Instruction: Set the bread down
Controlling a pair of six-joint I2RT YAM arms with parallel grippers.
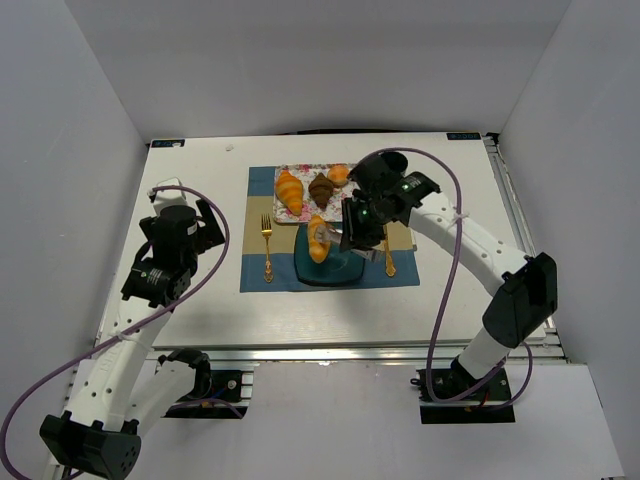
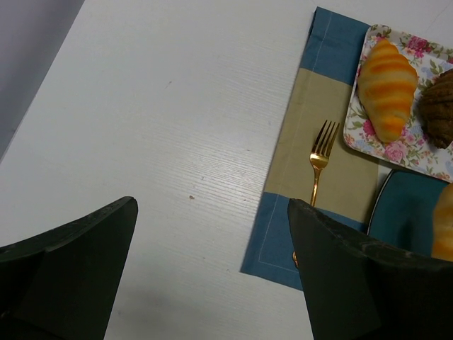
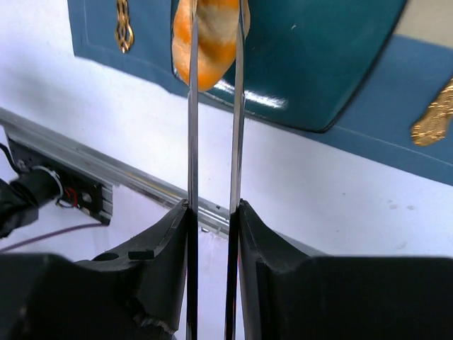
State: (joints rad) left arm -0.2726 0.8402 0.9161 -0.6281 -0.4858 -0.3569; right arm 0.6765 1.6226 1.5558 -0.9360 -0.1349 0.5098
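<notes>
— Starting nearest: left tool (image 2: 212, 205) spread wide, holding nothing, hanging over bare table (image 2: 177, 106) on the left. Why there?
— Parked clear of the work, probably. No part in this step, by the look of it.
— And the right tool (image 3: 212, 209)?
— Clamped narrow on a pair of tongs (image 3: 192, 127), squeezing the thin blades together. Lends reach and a gentle pinch without crushing.
— Pinching what?
— One golden croissant (image 3: 211, 42), caught between the blade tips at the left side of the teal plate (image 3: 318, 64). Resting on the plate or just above it: cannot tell.
— So placing, close to done for this piece?
— Seems so. Needs only a release once settled.
— Farther back?
— Second croissant (image 2: 387, 85) lying on the floral tray (image 2: 396, 151), just left of the dark croissant (image 1: 321, 188). Likely next. Fork (image 2: 320, 152) on the placemat (image 2: 311, 85), left of the plate, apart from both tools.
</notes>
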